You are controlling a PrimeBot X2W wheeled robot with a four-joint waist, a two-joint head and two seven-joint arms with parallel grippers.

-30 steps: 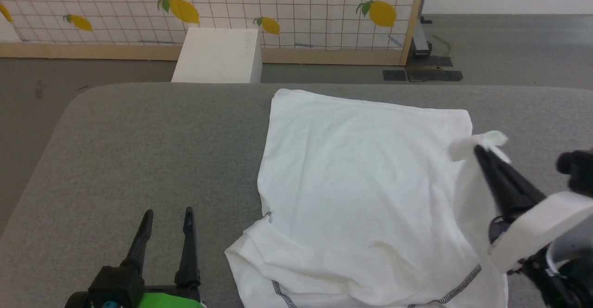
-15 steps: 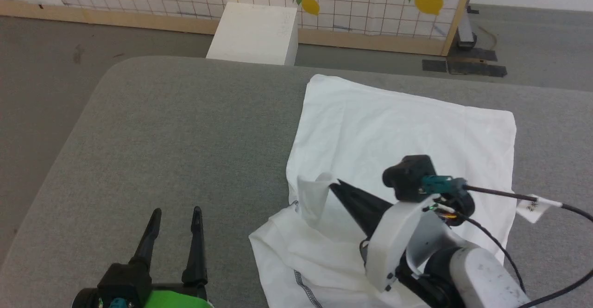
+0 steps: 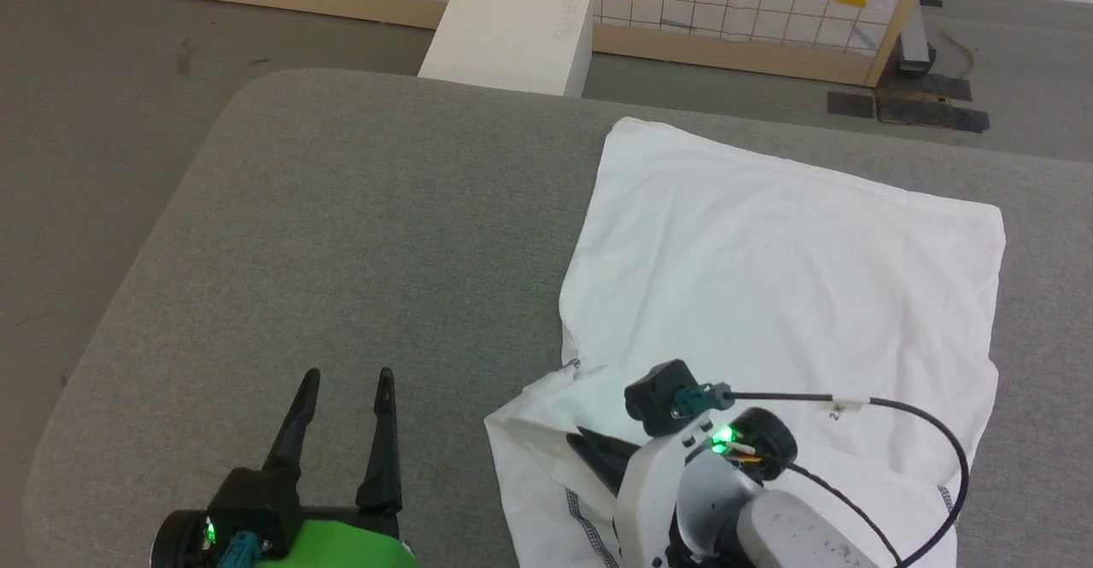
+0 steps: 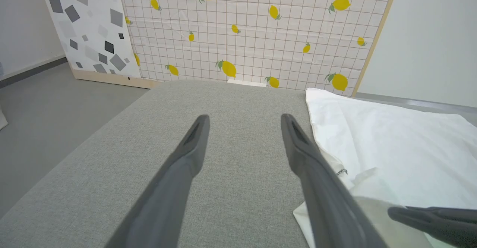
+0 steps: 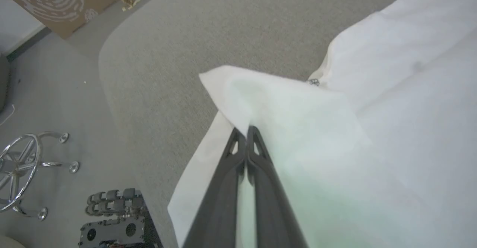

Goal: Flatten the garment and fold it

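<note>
Shows the garment (image 3: 786, 269) as a large white sheet of thin cloth, spread nearly flat over the right half of the grey table (image 3: 341, 235), from the upper centre of the head view down to its lower right. Lies smooth and square-cornered along the far edge. Bunches into soft folds at the lower left corner, with a line of dark grey stitching (image 3: 586, 518) along the hem there.

Finds the right tool (image 3: 574, 438) at the bottom centre of the head view, clenched on a raised flap of that cloth. Presses both fingers together in the right wrist view, with the white fold pinched at their tips and peaking above them. Places the left tool (image 3: 347, 374) at the lower left, released and empty, fingers apart over bare table, near the garment's left edge but clear of it.

Hides part of the near hem behind the right arm's pale wrist and looping black cable (image 3: 931, 431). Cuts the garment's lower edge off at the frame bottom. Cannot tell sleeves or collar from the body. Blurs the cloth closest to the lens in the right wrist view. Shows the white box (image 3: 512, 30) beyond the table at the top centre.
</note>
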